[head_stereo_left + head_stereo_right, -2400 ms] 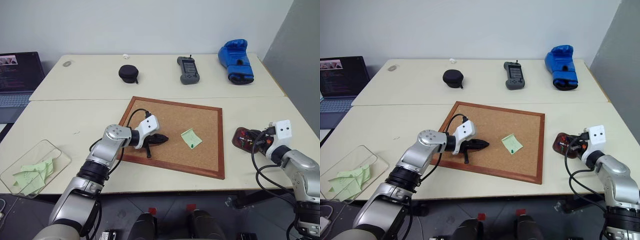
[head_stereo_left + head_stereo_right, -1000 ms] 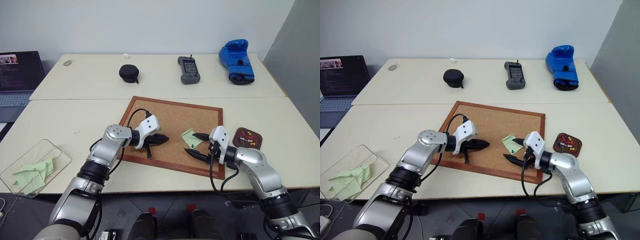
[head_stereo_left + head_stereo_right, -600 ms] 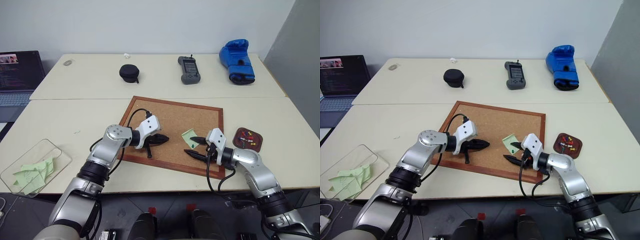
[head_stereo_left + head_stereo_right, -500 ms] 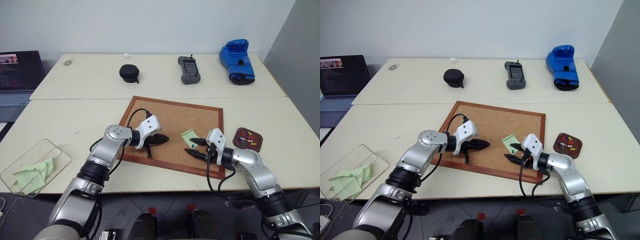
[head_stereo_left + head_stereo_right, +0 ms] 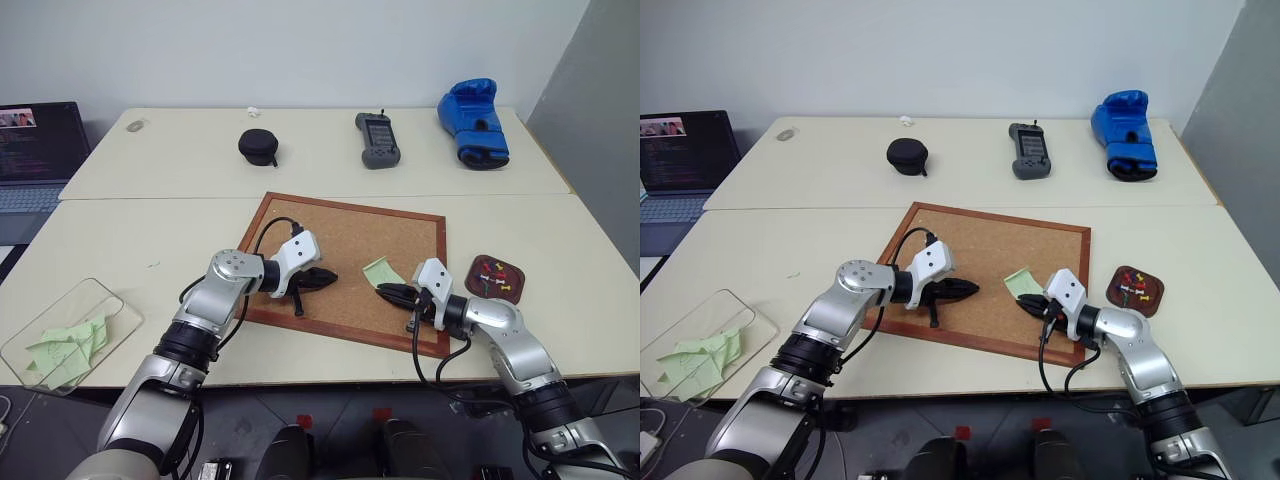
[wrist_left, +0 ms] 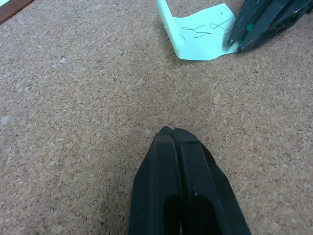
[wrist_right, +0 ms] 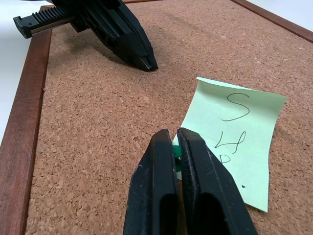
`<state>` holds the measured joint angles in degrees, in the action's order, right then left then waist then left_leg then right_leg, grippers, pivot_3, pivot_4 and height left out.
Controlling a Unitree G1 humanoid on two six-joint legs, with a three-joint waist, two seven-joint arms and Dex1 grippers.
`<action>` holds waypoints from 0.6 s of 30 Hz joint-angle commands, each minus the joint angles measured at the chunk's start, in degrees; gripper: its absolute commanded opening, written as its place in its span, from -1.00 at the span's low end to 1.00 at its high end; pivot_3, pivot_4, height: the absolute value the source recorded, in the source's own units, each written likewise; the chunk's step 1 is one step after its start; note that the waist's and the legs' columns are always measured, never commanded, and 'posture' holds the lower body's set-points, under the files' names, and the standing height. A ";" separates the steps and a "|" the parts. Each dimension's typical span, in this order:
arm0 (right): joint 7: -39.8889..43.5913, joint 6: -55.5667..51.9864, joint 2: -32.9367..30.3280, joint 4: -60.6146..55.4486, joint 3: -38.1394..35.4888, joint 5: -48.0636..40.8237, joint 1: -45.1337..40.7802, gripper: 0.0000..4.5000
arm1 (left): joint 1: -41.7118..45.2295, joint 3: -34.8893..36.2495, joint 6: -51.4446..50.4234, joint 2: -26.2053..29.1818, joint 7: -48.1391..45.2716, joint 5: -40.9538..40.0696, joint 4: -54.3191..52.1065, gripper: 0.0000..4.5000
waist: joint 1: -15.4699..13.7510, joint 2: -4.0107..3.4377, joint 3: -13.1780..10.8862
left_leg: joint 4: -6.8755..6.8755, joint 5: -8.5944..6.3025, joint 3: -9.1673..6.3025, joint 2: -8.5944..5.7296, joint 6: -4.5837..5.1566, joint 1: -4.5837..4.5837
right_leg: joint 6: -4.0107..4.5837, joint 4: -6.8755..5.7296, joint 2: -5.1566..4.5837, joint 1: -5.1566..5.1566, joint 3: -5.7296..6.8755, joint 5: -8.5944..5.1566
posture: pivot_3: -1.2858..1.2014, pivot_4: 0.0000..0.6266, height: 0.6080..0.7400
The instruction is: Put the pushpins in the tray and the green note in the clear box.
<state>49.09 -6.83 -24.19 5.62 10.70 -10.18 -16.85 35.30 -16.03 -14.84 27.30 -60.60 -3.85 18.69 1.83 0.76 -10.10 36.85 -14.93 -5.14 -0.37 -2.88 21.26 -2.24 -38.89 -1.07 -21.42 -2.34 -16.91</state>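
R gripper (image 7: 175,147) is clamped on the green pin (image 7: 177,157) holding the note (image 7: 243,131) to the corkboard (image 5: 330,240). It should pull straight out w/o tearing paper, then carry the pin to the tray (image 5: 493,278). L gripper (image 6: 172,133) is closed & empty, resting nearby.

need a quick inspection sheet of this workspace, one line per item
surface: pale tables with a wood-framed corkboard lying flat.
job's things: green note on the corkboard, a green pushpin at its edge; tray right of the board holds pins; clear box at the near left holds green notes.
clutter: black round case, handheld device, blue boxing glove along the far edge.
grippers: left pincer shut on nothing, over bare cork; right pincer shut on the green pushpin.
cables: black leads looping at both wrists.
surroundings: laptop at the far left, plain wall behind.
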 commanded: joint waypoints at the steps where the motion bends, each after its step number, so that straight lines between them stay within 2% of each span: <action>1: 0.60 0.42 -0.61 -2.24 -1.73 -1.07 -1.25 -0.99 | -1.14 -1.39 -1.74 0.55 0.28 2.03 1.13 -1.00 | 0.00 0.00 0.00 | 0.00 0.00 0.00 0.00 0.00 0.00 | 0.00 0.00 0.00 0.00 0.00 0.00 | 0.03 -0.52 1.00; 9: 1.35 -3.69 -1.23 -9.32 -3.40 -4.19 -2.05 -0.99 | -1.22 -1.41 -1.85 0.45 0.16 1.95 1.06 -1.00 | -0.01 0.01 -0.01 | 0.01 0.00 -0.05 0.00 0.00 0.11 | 0.14 0.00 0.00 -0.09 0.03 0.08 | 0.03 -0.52 1.00; 18: 0.46 -4.87 -1.74 -11.31 -4.26 -4.84 -1.82 -0.99 | -1.07 -1.25 -1.01 0.15 0.61 2.13 1.90 -1.00 | -0.01 0.02 -0.01 | 0.01 0.00 -0.10 0.00 0.00 0.11 | 0.15 0.00 0.00 -0.07 0.06 0.09 | 0.03 -0.52 1.00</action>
<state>49.79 -11.98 -25.28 -2.91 7.98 -14.37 -18.70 35.34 -15.99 -14.94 27.18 -60.67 -3.87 18.61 1.81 0.79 -10.11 36.86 -14.93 -5.24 -0.37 -2.88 21.38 -2.10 -38.89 -1.08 -21.49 -2.28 -16.83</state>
